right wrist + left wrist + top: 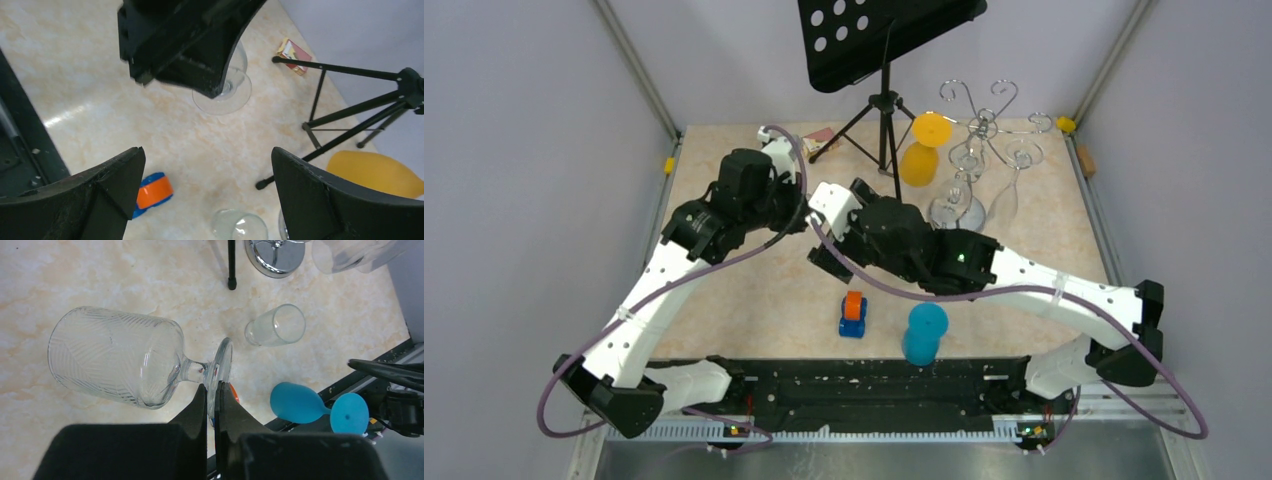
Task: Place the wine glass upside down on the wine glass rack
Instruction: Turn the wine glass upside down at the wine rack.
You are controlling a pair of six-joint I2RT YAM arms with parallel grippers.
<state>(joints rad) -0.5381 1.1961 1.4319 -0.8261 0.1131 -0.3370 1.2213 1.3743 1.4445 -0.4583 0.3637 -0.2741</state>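
Nearest the arm bases, a blue goblet stands on the bench with a small blue-and-orange toy just beside it. Both sit clear of the working area.

Above the middle of the bench, the left pincer is pinching the rim of the foot of the wine glass, its fingers pressed onto the thin disc from either side. The glass hangs in the air on its side, with the stem level and the patterned bowl pointing away from the pincer. An edge grip like this leaves the stem and bowl free, which probably suits either a hand-over or turning the bowl downward. It is also a slender hold, so the heavy bowl could lever the foot loose.

The right pincer is spread wide and holds nothing. Its camera looks straight at the glass's foot and the left pincer, so it seems placed to take the stem or bowl, though it does not touch the glass.

A little beyond, a short clear tumbler stands upright on the bench.

Farther back on the right stands the wine glass rack, its curled chrome arms above a domed base. Clear glasses appear to hang from it bowl-down, so the hooks carry a glass by its foot. A yellow goblet stands inverted near it, and the black music stand rises just to the left. That tripod narrows the approach, and the glass is well apart from the rack.
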